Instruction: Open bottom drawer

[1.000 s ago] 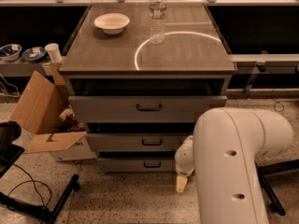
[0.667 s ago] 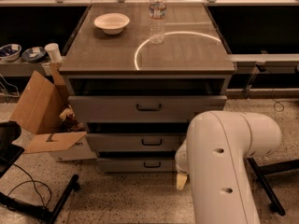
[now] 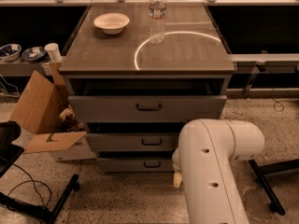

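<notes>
Hanging near bottom drawer (image 3: 135,165), gripper (image 3: 177,178) mostly hidden behind arm (image 3: 210,171)

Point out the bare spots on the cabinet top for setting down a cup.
Free: the front strip of the cabinet top, nearer than the bowl, and the right half beyond the bottle. Tight: the back left, between bowl and bottle. The gripper sits low, by the bottom drawer, at its right end.
</notes>
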You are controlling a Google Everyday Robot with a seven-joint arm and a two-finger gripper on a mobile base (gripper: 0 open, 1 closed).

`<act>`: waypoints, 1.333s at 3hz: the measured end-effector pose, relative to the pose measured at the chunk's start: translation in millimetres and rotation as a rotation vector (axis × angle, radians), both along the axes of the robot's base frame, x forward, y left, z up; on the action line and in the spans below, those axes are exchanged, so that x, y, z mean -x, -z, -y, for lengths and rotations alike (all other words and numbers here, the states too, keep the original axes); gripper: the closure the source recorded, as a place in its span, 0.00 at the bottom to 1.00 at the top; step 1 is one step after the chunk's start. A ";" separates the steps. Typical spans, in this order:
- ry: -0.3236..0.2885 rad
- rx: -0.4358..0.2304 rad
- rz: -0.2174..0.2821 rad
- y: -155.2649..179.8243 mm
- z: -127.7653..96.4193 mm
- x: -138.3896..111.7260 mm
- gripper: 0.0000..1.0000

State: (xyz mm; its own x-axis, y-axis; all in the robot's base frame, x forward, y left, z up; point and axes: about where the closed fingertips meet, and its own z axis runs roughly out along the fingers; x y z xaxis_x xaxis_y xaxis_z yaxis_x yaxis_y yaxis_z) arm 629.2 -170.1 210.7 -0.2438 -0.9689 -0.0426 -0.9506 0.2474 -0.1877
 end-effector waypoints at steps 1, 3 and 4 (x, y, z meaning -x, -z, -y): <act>0.010 -0.026 -0.013 23.3 -3.1 -8.1 0.12; 0.041 -0.043 -0.047 37.7 14.9 -6.7 0.66; 0.041 -0.043 -0.047 28.7 14.9 -6.7 0.89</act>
